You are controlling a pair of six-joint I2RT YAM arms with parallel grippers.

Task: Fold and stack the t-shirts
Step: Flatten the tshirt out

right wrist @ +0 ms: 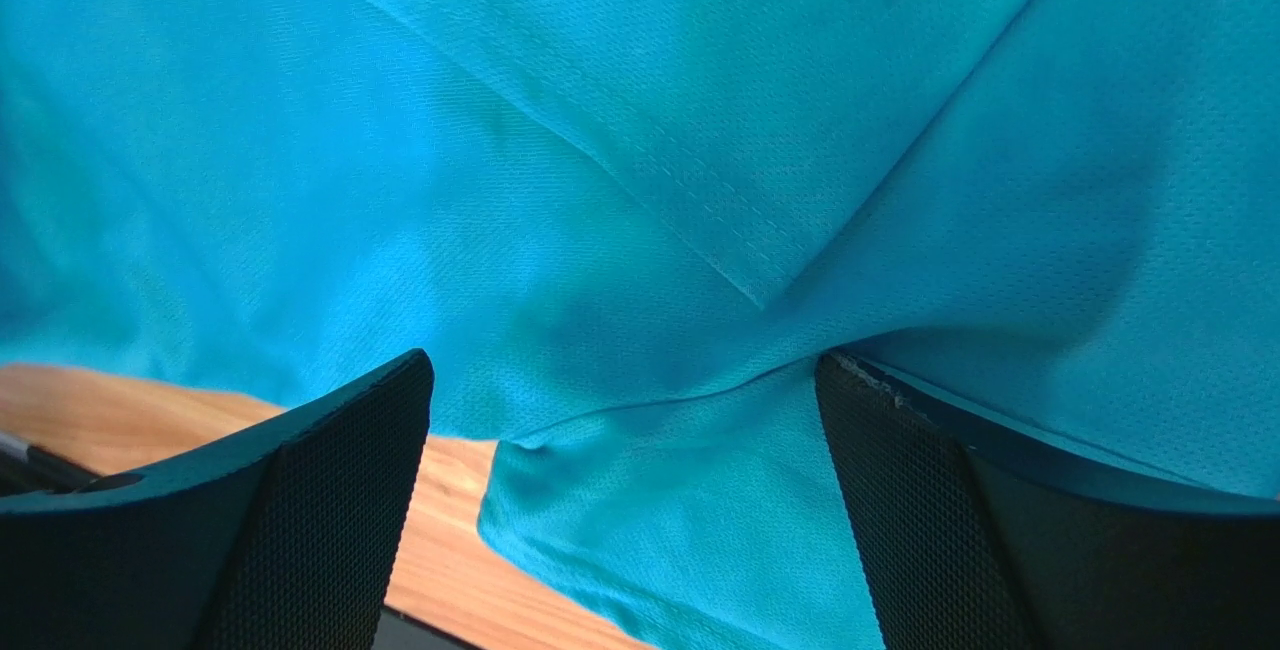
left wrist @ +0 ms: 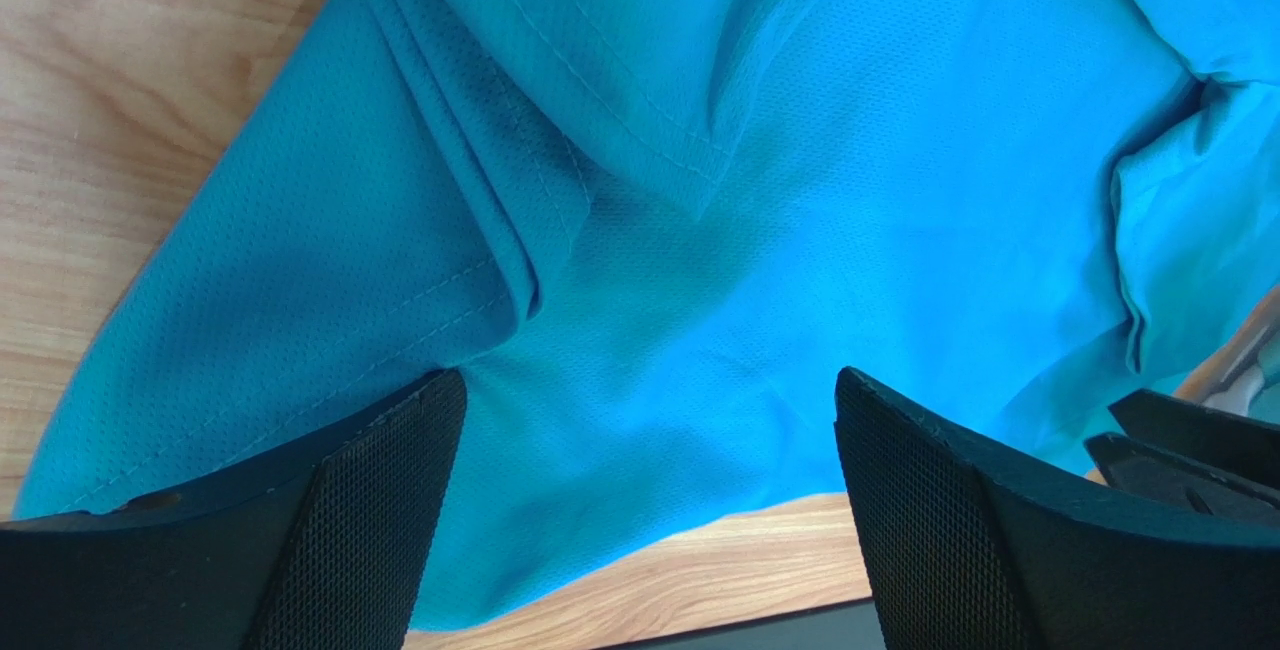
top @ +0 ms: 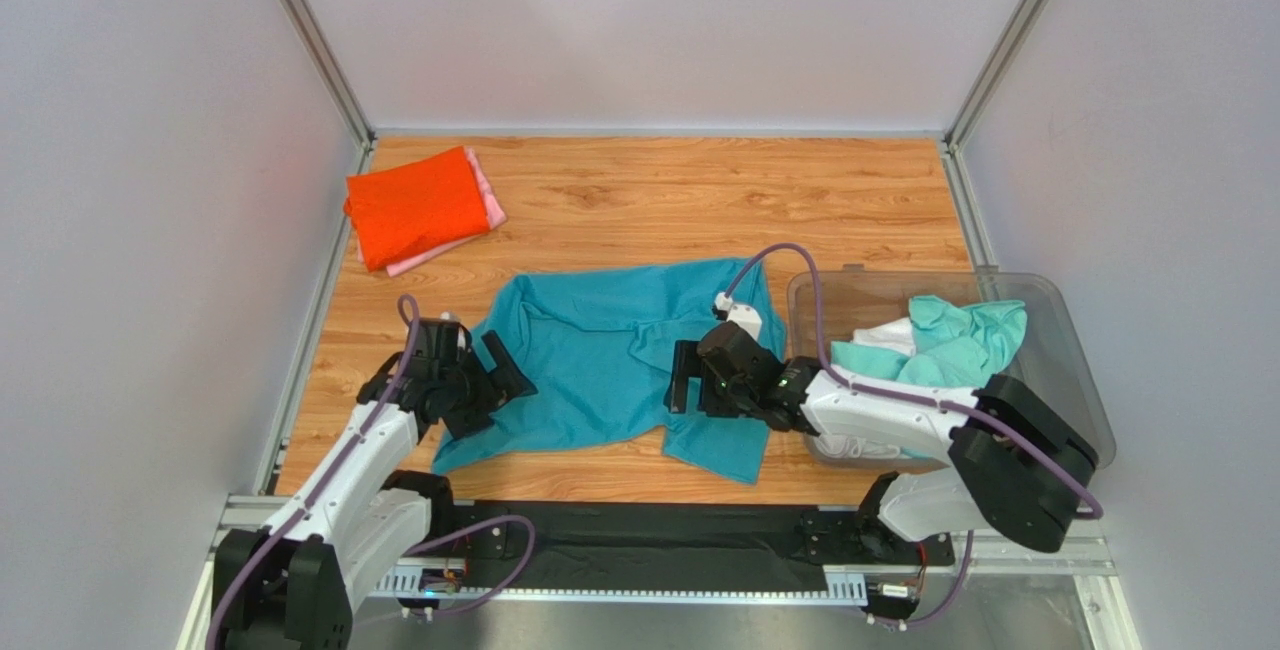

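Observation:
The teal t-shirt [top: 609, 358] lies spread and rumpled on the wooden table, with folds near both sides. My left gripper [top: 489, 385] is open over its left edge; in the left wrist view the teal cloth [left wrist: 721, 230] fills the space between the black fingers [left wrist: 361, 515]. My right gripper [top: 688, 380] is open over the shirt's right lower part; in the right wrist view the teal cloth [right wrist: 676, 200] and a hem lie between the fingers [right wrist: 932, 515]. An orange-red shirt [top: 413, 206] lies folded on a pink one [top: 484, 194] at the back left. Mint-green [top: 962, 338] and white [top: 887, 338] shirts sit in the bin.
A clear plastic bin [top: 1067, 365] stands at the right side of the table, next to the right arm. Grey walls and metal frame posts close in the table on three sides. A black strip [top: 646, 530] runs along the near edge.

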